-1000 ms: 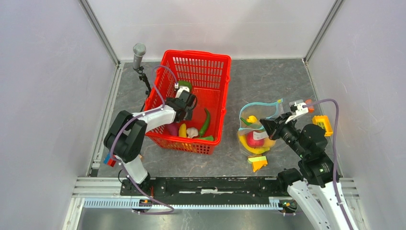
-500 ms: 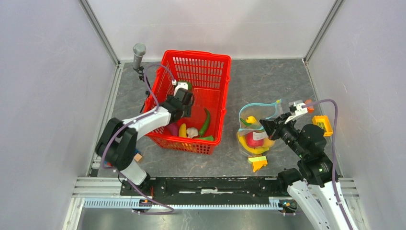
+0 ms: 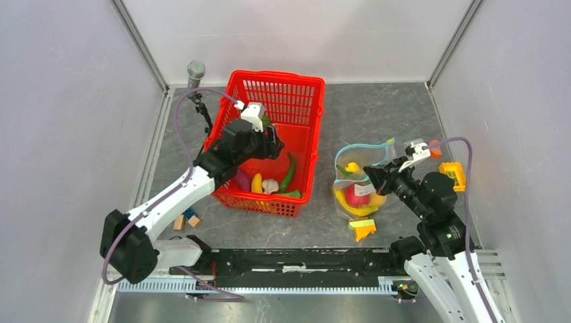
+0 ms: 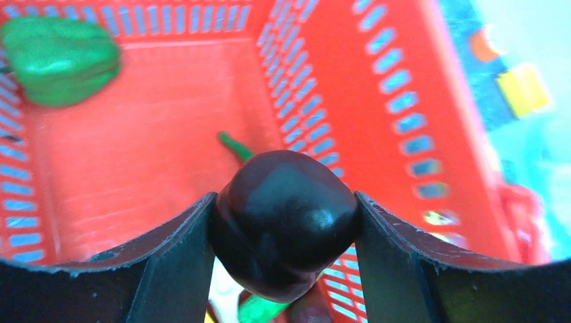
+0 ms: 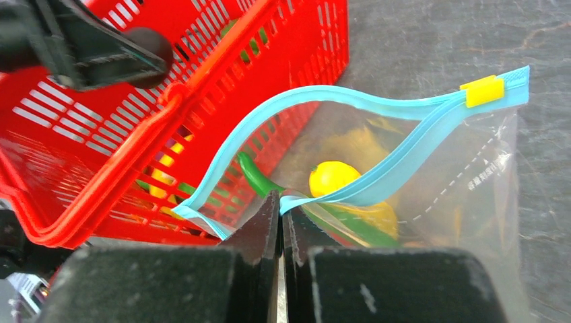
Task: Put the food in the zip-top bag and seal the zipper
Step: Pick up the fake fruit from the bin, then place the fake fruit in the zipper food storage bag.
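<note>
Above the red basket (image 3: 283,87), I have the left end effector (image 4: 286,200) clamped on the dark eggplant (image 4: 286,225), one finger on each side, with the fruit lifted off the basket floor. Below it in the basket lie a green bell pepper (image 4: 57,60) in the far corner, a long green pepper (image 3: 289,171), a yellow banana (image 3: 256,183) and a white garlic bulb (image 3: 270,186).

The right end effector (image 5: 279,202) is fully closed, pinching the near lip of the light blue zipper (image 5: 350,101). The zip-top bag (image 5: 438,182) rests on the grey worktop (image 3: 377,114) to the right of the basket, mouth gaping toward it. A yellow slider tab (image 5: 482,91) sits at the far end of the strip. Inside I see a yellow fruit (image 5: 330,178) and a red apple (image 3: 357,195).

Printed lines run down the bag's clear face, and a white label shows on it from above; both are too small for me to read.

The basket's right wall stands between the held eggplant and the bag. A yellow-green-orange block stack (image 3: 363,229) touches the bag's near edge. A small yellow crate (image 3: 453,175) lies right of the right arm, and a microphone (image 3: 196,70) stands left of the basket.
</note>
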Robot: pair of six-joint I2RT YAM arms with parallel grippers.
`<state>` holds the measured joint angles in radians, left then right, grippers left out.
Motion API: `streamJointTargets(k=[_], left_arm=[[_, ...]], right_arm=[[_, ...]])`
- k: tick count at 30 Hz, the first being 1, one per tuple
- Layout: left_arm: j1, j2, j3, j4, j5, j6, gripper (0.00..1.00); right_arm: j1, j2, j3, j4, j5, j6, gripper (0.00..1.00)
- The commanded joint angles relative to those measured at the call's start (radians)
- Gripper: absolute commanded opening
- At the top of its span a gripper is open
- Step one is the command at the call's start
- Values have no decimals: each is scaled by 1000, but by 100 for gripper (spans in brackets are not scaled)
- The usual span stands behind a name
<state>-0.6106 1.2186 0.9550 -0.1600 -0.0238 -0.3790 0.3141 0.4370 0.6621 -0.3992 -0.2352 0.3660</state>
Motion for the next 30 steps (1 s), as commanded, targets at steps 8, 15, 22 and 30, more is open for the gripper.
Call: streamJointTargets(k=[8, 15, 22, 30], left_arm=[[-36, -217, -1, 122, 203, -97, 46], [-132, -171, 49, 202, 246, -102, 46], [-324, 2, 165, 263, 217, -52, 47], [-424, 187, 281, 278, 200, -4, 48]], right_arm=[[2, 209, 161, 19, -169, -185, 0], [3, 187, 117, -52, -209, -210, 0], [3, 121, 92, -69, -187, -177, 1], [3, 62, 83, -78, -192, -150, 2]])
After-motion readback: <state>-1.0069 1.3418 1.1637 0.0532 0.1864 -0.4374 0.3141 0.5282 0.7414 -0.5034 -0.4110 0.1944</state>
